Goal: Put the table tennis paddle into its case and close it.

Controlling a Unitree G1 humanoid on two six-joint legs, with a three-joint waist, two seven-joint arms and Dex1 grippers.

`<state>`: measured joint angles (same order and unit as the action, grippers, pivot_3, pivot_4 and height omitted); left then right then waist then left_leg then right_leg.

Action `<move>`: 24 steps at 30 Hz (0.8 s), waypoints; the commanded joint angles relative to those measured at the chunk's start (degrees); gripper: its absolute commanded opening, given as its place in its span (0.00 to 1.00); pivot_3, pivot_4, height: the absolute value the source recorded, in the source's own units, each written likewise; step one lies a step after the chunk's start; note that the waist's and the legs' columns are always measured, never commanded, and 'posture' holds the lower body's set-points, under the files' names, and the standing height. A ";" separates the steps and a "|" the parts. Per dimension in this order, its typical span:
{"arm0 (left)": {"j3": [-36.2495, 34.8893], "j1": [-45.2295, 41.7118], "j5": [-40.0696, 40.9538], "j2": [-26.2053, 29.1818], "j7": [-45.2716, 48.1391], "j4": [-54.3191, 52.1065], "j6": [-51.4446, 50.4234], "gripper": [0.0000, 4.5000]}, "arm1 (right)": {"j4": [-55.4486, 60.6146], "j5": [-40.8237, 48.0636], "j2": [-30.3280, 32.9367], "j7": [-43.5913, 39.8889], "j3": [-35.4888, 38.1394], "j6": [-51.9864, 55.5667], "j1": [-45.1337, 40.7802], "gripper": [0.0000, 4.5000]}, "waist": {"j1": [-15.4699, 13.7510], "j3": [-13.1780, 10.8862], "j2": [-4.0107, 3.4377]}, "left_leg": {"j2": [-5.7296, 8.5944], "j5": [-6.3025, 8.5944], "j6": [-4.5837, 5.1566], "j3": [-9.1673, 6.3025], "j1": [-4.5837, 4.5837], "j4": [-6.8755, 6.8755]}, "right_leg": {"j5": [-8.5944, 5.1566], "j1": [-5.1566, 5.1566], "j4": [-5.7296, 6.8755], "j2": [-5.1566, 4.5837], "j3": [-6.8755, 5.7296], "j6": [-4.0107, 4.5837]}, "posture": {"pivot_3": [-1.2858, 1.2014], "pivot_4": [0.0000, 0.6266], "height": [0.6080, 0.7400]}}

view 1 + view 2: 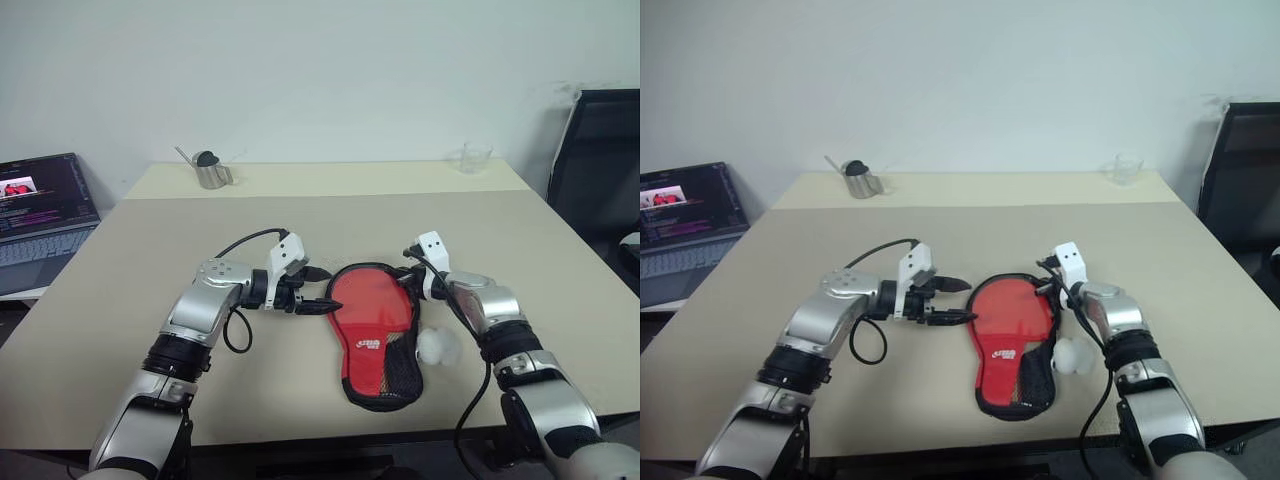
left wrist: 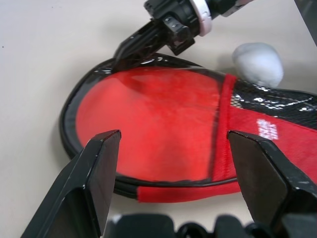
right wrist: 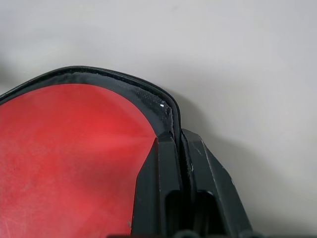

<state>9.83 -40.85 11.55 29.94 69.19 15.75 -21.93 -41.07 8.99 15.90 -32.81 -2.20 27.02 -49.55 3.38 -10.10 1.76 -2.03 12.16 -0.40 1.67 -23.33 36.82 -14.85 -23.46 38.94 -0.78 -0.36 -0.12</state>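
A wide beige table takes up most of the scene, with an open laptop off its left edge and a dark chair past its right edge. Near the middle of the table, toward the near edge, lies the black case, flat, its red front cover facing up, a small white logo on it and a black mesh pocket along its right side. The paddle cannot be told apart from the red front of the case. The left gripper sits just beside the left rim of the case, pointing right across it, its two black fingers standing wide apart with nothing between them. The right gripper is at the far right rim of the case, its fingers pressed together and pinching the black zipper rim there. A small white ball rests on the table just right of the case, close under the right arm. At the far edge stand a small metal pitcher on the left and a clear glass on the right.
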 commanded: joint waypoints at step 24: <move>3.85 -9.11 -6.15 -12.17 -7.34 13.59 12.56 0.83 | 24.81 5.04 8.96 -1.53 8.97 14.31 5.82 0.96 | -1.88 -0.05 -0.03 | 0.29 0.00 0.00 -0.01 -0.87 -0.08 | -0.02 -0.68 -0.08 -0.08 -0.08 -0.10 | 0.52 0.24 1.00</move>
<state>13.29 -48.45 6.07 18.72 62.73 28.54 -11.73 -23.09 12.03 22.58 -33.94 3.80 38.69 -44.32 1.50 -10.15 1.74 -1.68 12.16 -0.40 1.64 -24.24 36.74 -14.87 -24.15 38.86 -0.93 -0.47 -0.22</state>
